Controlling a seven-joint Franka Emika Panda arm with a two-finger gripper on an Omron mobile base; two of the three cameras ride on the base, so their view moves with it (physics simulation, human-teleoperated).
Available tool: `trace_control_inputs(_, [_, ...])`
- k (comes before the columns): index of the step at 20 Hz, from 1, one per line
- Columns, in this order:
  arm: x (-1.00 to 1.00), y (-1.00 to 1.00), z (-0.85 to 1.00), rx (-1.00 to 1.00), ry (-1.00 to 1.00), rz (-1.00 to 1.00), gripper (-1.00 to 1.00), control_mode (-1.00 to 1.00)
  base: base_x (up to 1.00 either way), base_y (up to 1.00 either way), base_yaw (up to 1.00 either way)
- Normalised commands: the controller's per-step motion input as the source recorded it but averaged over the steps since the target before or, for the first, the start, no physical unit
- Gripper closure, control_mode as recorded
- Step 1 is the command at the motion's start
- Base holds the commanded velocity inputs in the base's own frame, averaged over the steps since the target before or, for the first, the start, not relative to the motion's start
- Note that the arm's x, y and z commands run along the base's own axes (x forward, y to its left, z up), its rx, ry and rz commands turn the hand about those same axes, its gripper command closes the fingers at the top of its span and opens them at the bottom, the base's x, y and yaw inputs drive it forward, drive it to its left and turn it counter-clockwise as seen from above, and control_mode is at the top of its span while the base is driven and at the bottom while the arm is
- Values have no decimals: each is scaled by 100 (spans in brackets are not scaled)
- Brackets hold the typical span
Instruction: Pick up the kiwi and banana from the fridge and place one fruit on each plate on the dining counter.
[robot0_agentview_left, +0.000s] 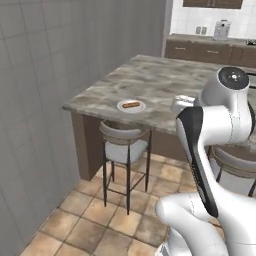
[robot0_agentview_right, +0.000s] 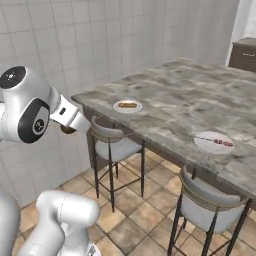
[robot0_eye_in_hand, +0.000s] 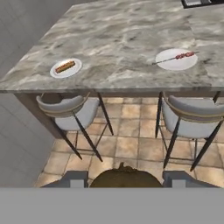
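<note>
One dining counter (robot0_eye_in_hand: 131, 30) of grey-beige marbled stone runs across all three views, its near edge facing the robot. Under that edge stand two stools (robot0_eye_in_hand: 70, 114) with grey cushioned seats and thin dark legs, on a tiled floor. On the counter lie two plates (robot0_eye_in_hand: 65, 68), well apart along the near side. The plate near the counter's corner carries one reddish-orange sausage (robot0_eye_in_hand: 65, 66); the other plate (robot0_eye_in_hand: 176, 59) carries one skewer (robot0_eye_in_hand: 178, 57) of small red pieces lying across it.

The left base view shows the corner plate and, far behind, a wall counter (robot0_agentview_left: 210, 47) on brown cabinets; the arm's white upper links cover the other plate there. The right base view shows both plates at once. The hand view shows a black sink edge (robot0_eye_in_hand: 199, 2) at its top right corner.

The arm is folded, its forearm raised and the hand held out in front of the counter, above the floor, looking down and forward at the stools. The gripper (robot0_eye_in_hand: 124, 177) is clasped around one kiwi (robot0_eye_in_hand: 124, 178), a brown roundish fruit sitting between the two finger tips; in the right base view it shows as a small dark lump under the hand.
</note>
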Motion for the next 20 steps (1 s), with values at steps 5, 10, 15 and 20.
trace_control_inputs(5, [0, 0, 0, 0, 0, 0, 100, 100, 81, 100, -35])
trace_control_inputs(10, [0, 0, 0, 0, 0, 0, 100, 100, 90, 89, -47])
trace_control_inputs(15, [0, 0, 0, 0, 0, 0, 100, 100, 94, 70, -46])
trace_control_inputs(20, [0, 0, 0, 0, 0, 0, 100, 100, 100, 46, -43])
